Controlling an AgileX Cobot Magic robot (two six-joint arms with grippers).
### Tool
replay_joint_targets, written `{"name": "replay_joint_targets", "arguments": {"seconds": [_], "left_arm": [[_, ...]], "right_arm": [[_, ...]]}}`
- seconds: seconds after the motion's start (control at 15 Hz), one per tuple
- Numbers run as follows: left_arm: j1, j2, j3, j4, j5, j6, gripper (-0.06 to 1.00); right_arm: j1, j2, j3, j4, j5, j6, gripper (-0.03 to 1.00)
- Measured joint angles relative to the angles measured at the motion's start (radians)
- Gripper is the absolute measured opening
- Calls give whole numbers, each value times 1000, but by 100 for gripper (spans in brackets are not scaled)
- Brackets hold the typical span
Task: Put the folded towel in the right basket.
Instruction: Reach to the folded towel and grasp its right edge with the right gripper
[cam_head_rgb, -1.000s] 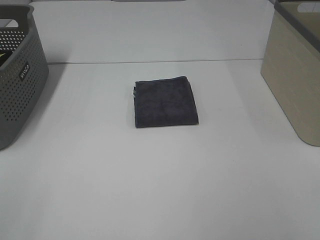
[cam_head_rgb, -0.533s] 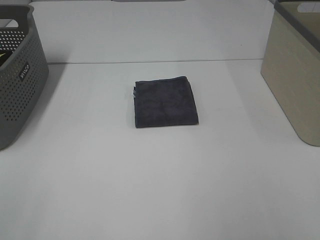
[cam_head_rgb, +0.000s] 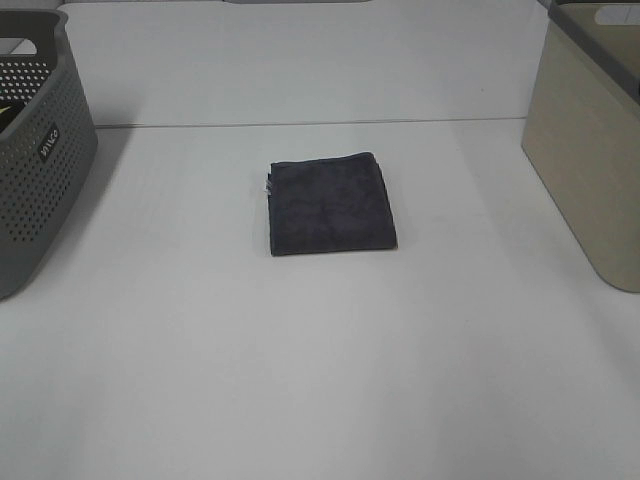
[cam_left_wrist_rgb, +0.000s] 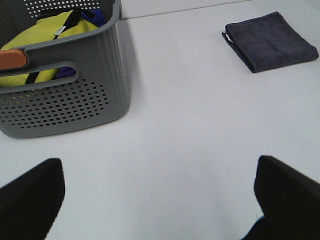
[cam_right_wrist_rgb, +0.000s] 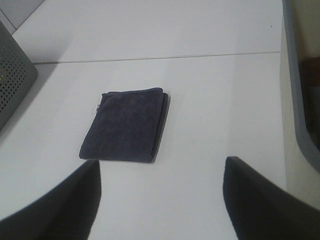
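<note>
A dark grey folded towel (cam_head_rgb: 331, 203) lies flat on the white table, near the middle; it also shows in the left wrist view (cam_left_wrist_rgb: 270, 41) and the right wrist view (cam_right_wrist_rgb: 127, 125). The beige right basket (cam_head_rgb: 590, 140) stands at the table's right edge; its rim shows in the right wrist view (cam_right_wrist_rgb: 297, 95). Neither arm shows in the high view. My left gripper (cam_left_wrist_rgb: 160, 200) is open and empty, far from the towel. My right gripper (cam_right_wrist_rgb: 160, 200) is open and empty, a short way from the towel.
A grey perforated basket (cam_head_rgb: 35, 150) stands at the left edge; the left wrist view shows it (cam_left_wrist_rgb: 75, 95) holding yellow and dark cloths. A seam in the table (cam_head_rgb: 300, 124) runs behind the towel.
</note>
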Motion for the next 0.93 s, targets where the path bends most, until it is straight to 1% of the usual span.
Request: {"name": "replay_joint_targets", "arguments": {"seconds": [0.13, 0.33, 0.4, 0.53, 0.73, 0.93], "left_arm": [[0, 0, 0, 0, 0, 0, 98], [0, 0, 0, 0, 0, 0, 98], [0, 0, 0, 0, 0, 0, 98], [0, 0, 0, 0, 0, 0, 98], [0, 0, 0, 0, 0, 0, 98], [0, 0, 0, 0, 0, 0, 98]], "right_arm": [[0, 173, -155, 20, 41, -35, 62], [0, 392, -375, 34, 150, -41, 60], [0, 459, -441, 42, 177, -41, 57], [4, 560, -510, 47, 211, -39, 52], [138, 694, -604, -1, 212, -9, 51], [262, 808, -713, -81, 212, 99, 51]]}}
